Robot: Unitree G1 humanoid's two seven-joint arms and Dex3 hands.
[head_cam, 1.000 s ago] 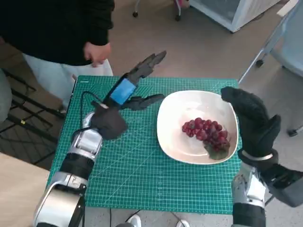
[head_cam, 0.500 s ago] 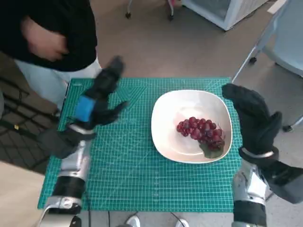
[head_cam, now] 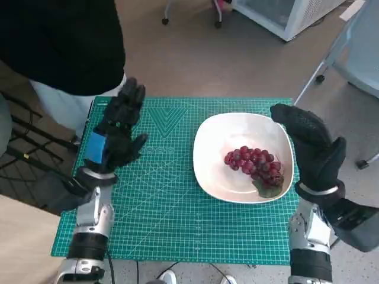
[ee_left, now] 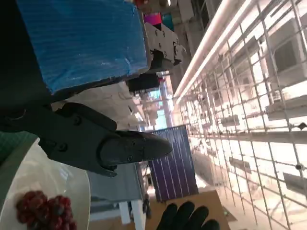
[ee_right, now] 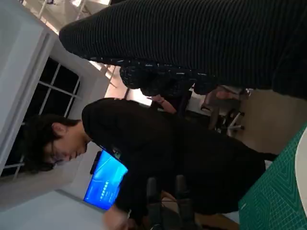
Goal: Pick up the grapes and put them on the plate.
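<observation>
Left hand [head_cam: 114,133] raised, fingers spread; right hand [head_cam: 312,148] upright, empty.

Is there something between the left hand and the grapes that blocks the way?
Nothing visible does. The left hand is raised over the green mat, and only bare mat and the plate rim lie between it and the grapes, which already rest on the plate.

Green cutting mat [head_cam: 177,201], person [ee_right: 158,158] nearby
</observation>
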